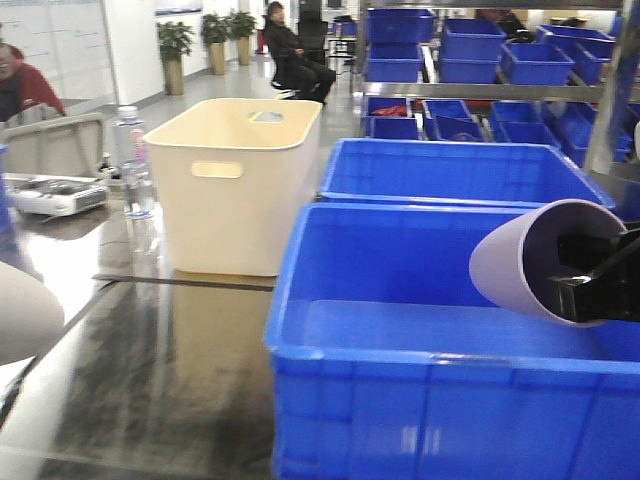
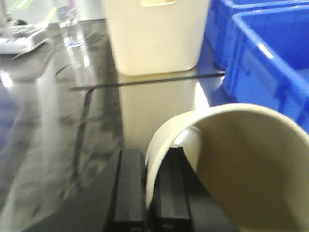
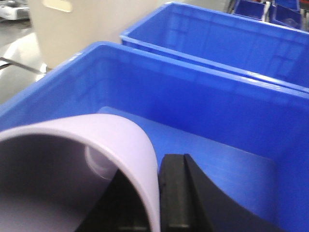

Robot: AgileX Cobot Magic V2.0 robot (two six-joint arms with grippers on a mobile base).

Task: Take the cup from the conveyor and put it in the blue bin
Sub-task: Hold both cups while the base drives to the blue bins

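My right gripper (image 3: 157, 205) is shut on the wall of a lilac cup (image 3: 96, 135), one finger inside and one outside. This cup (image 1: 530, 262) lies on its side in the air over the right part of the near blue bin (image 1: 400, 400), above its floor (image 3: 217, 154). My left gripper (image 2: 147, 198) is shut on the rim of a cream cup (image 2: 241, 164), held above the dark glossy tabletop (image 2: 63, 145). That cream cup (image 1: 20, 312) shows at the left edge of the front view. The conveyor is out of view.
A cream tub (image 1: 235, 185) with handle slots stands left of the blue bin. A second blue tub (image 1: 450, 170) sits behind it. A water bottle (image 1: 133, 160) and a white device (image 1: 55, 195) are at far left. Shelves of small blue crates (image 1: 470, 45) stand behind.
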